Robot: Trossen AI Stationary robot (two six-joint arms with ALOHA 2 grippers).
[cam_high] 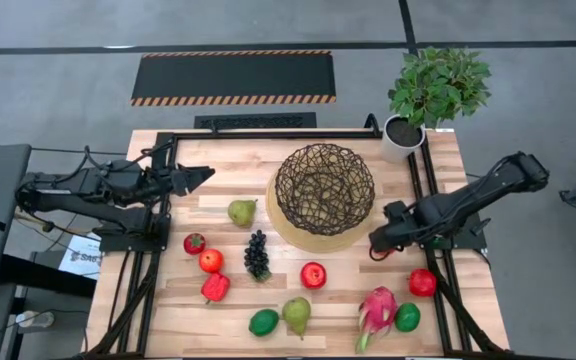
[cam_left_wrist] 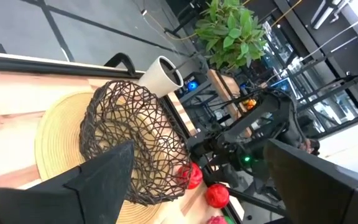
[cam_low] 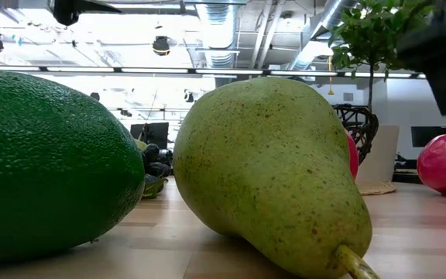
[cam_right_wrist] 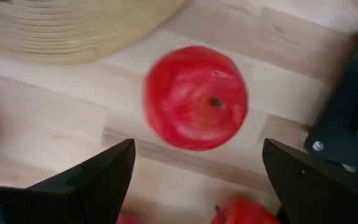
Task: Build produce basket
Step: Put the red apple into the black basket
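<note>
The dark wire basket (cam_high: 324, 188) sits on its tan disc base (cam_high: 290, 232) at the table's far middle, with no fruit showing inside. My right gripper (cam_high: 376, 242) hovers open just right of the disc. A red apple (cam_right_wrist: 196, 98) lies on the wood ahead of its fingers, untouched, the same apple (cam_high: 313, 274) seen from above. My left gripper (cam_high: 204, 176) waits open at the far left and faces the basket (cam_left_wrist: 134, 143). A pear (cam_high: 242, 211), a grape bunch (cam_high: 257, 254) and a dragon fruit (cam_high: 376, 312) rest on the table.
More red fruit (cam_high: 211, 261) lies at the left. A lime (cam_high: 263, 322) and a pear (cam_high: 297, 315) sit by the near edge and fill the low view (cam_low: 277, 178). A lime (cam_high: 407, 317) and an apple (cam_high: 422, 282) lie near right. A potted plant (cam_high: 405, 135) stands at the far right corner.
</note>
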